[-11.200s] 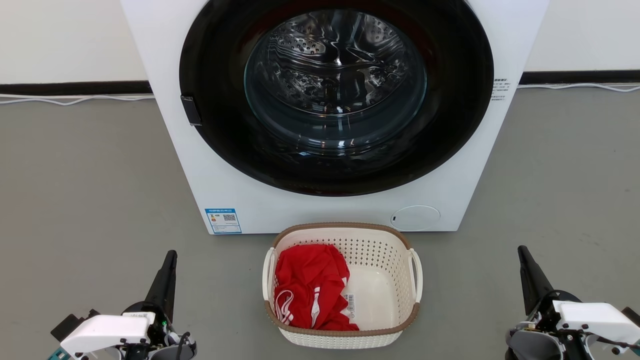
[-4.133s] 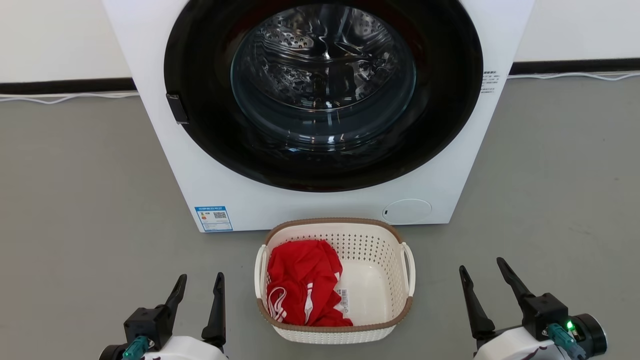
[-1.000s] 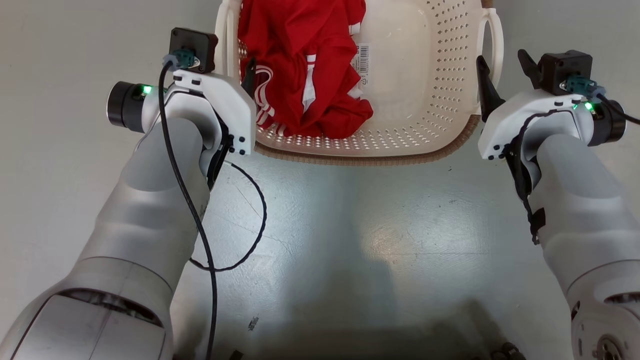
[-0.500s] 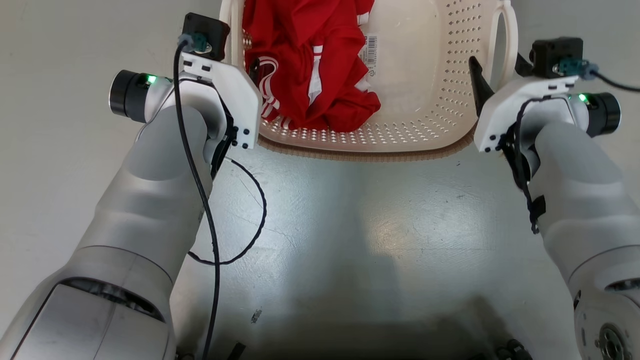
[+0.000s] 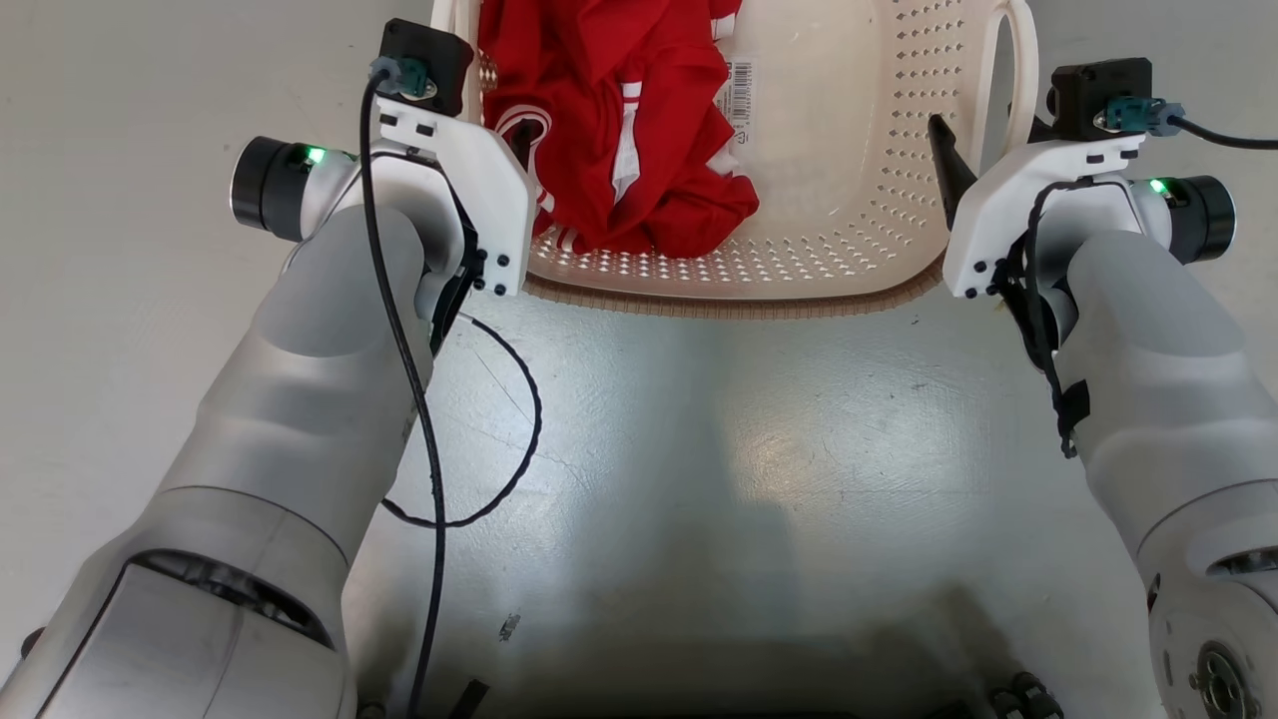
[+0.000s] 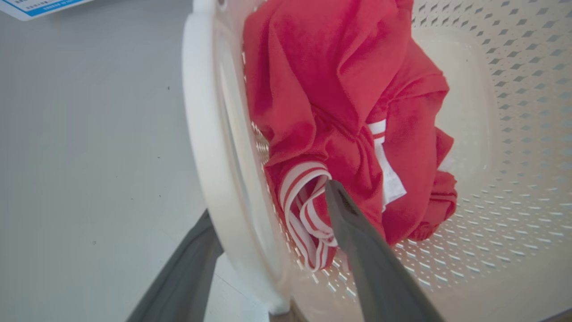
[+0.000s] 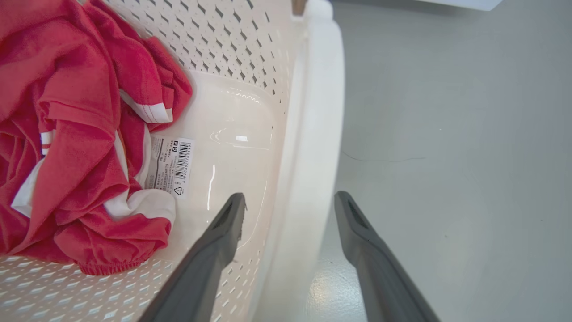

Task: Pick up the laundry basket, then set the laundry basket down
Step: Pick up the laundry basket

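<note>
The laundry basket (image 5: 849, 150) is cream-white and perforated, with a brown rim band, and stands on the grey floor at the top middle of the head view. A red garment with white stripes (image 5: 619, 110) lies in its left half, beside a barcode sticker (image 7: 172, 163). My left gripper (image 6: 267, 199) is open astride the left loop handle (image 6: 210, 156), one finger outside and one inside against the garment. My right gripper (image 7: 289, 196) is open astride the right handle (image 7: 319, 112). From the head camera, the left gripper (image 5: 494, 130) and the right gripper (image 5: 988, 135) flank the basket.
A black cable (image 5: 489, 449) loops from my left arm over the floor in front of the basket. A blue-edged label of the washing machine (image 6: 40, 6) shows beyond the basket. Bare grey floor (image 5: 749, 429) lies between my arms.
Both grippers have slid farther forward along the basket's sides, deeper over the two handles. The jaws have stayed open and the basket still rests on the floor.
</note>
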`<state>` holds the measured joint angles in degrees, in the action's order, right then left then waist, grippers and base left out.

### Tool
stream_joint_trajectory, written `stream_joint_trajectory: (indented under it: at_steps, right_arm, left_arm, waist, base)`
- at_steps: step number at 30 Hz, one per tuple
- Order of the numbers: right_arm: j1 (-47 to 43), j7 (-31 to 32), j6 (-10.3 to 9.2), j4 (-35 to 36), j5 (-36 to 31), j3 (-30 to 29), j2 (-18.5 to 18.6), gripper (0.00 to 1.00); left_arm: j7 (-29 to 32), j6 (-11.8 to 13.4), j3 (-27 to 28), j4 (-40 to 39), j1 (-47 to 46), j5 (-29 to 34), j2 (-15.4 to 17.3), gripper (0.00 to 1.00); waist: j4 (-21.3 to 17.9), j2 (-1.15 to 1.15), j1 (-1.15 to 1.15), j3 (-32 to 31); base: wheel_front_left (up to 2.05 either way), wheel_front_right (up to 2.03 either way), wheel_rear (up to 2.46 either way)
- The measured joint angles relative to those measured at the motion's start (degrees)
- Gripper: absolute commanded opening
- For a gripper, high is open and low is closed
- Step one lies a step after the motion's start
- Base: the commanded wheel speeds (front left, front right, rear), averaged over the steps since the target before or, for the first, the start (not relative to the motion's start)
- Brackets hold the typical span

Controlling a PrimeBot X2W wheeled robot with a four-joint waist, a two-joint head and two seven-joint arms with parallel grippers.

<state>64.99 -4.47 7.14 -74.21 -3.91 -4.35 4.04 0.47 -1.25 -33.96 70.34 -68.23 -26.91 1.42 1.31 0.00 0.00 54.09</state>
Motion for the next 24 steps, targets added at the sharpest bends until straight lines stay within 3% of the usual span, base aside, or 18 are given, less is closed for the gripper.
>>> stream_joint_trajectory:
  at_steps: [4, 7, 8, 9, 10, 11, 12, 24]
  right_arm:
    - [0.0, 0.01, 0.0, -0.02, 0.11, 0.41, 0.01, 0.97]
    - [0.0, 0.01, 0.0, -0.03, 0.48, 0.6, 0.02, 0.89]
    - [0.0, 0.01, 0.0, -0.04, 0.48, 0.67, 0.02, 0.79]
    - [0.0, 0.01, 0.0, -0.04, 0.48, 0.77, 0.02, 0.48]
    - [0.0, 0.01, 0.0, -0.04, 0.48, 0.87, 0.02, 0.34]
    - [0.01, 0.01, 0.0, -0.04, 0.48, 0.97, 0.02, 0.0]
    - [0.01, 0.0, 0.05, -0.04, 0.47, 1.1, 0.01, 0.0]
    - [0.14, 0.1, 0.08, -0.2, 3.24, 3.79, 0.29, 0.0]
  left_arm:
    - [0.02, 0.38, -1.58, -0.25, -0.02, -0.69, 0.01, 1.0]
    - [0.03, 0.94, -2.72, -0.23, -0.25, -0.88, 0.01, 0.98]
    - [0.03, 1.11, -3.14, -0.23, -0.39, -0.89, 0.01, 0.92]
    - [0.04, 1.37, -3.55, -0.23, -0.48, -0.89, 0.01, 0.78]
    - [0.04, 1.65, -4.01, -0.24, -0.5, -0.88, 0.01, 0.47]
    - [0.03, 2.14, -4.52, -0.23, -0.52, -0.88, 0.09, 0.25]
    - [-0.09, 2.61, -4.78, -0.22, -0.53, -0.88, 0.34, 0.0]
    - [-0.46, 4.78, -8.64, -1.32, -0.16, -4.74, 0.41, 0.0]
  waist:
    - [-0.03, 0.0, 0.0, -0.04]
    - [-0.09, 0.0, 0.0, -0.05]
    - [-0.1, 0.0, 0.0, -0.04]
    - [-0.13, 0.0, 0.0, -0.02]
    - [-0.15, 0.0, 0.0, 0.01]
    - [-0.18, 0.0, 0.0, 0.05]
    - [-0.22, 0.0, 0.0, 0.1]
    - [0.22, 0.0, 0.0, -0.84]
  base:
    - [0.0, 0.0, 0.0]
    - [0.0, 0.0, 0.0]
    - [0.0, 0.0, 0.0]
    - [0.0, 0.0, 0.0]
    - [0.0, 0.0, 0.0]
    - [0.0, 0.0, 0.0]
    - [0.0, 0.0, 0.0]
    - [0.0, 0.0, 0.0]
